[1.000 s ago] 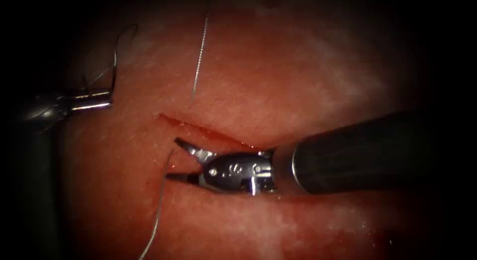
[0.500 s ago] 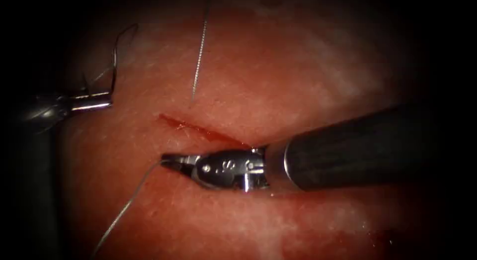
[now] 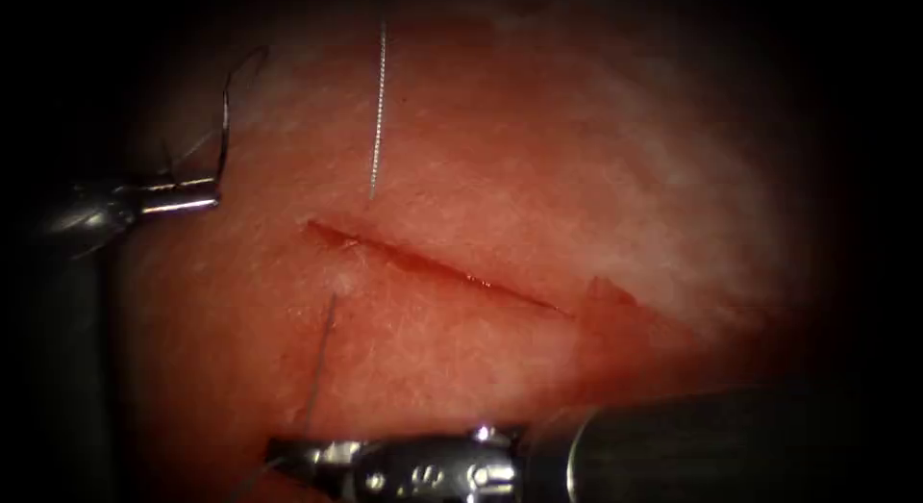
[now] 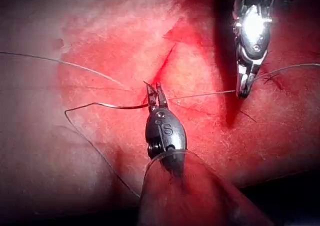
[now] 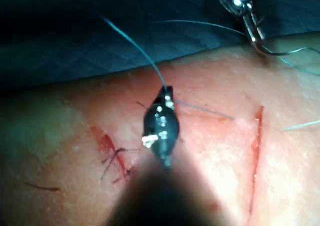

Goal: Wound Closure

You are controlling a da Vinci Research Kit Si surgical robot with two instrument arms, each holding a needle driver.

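Left tool (image 3: 213, 191), upper left, is gripping the needle (image 3: 225, 113) clear of tissue (image 3: 538, 157); right tool (image 3: 279, 457), bottom edge, is clamping thread (image 3: 320, 359).

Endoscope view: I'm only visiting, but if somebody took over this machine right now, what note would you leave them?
Left gripper: shut on the needle, held near one end, clear of the tissue, left of the cut.
Right gripper: shut on the thread, below the cut.
Thread: runs from the tissue just below the cut's left end down to the right gripper; another strand rises from the tissue above the cut.
Done: thread crosses the cut at its left end; over the last second the right gripper grasped it and drew it downward.
Left: the rest of the cut lies open, no knot seen.
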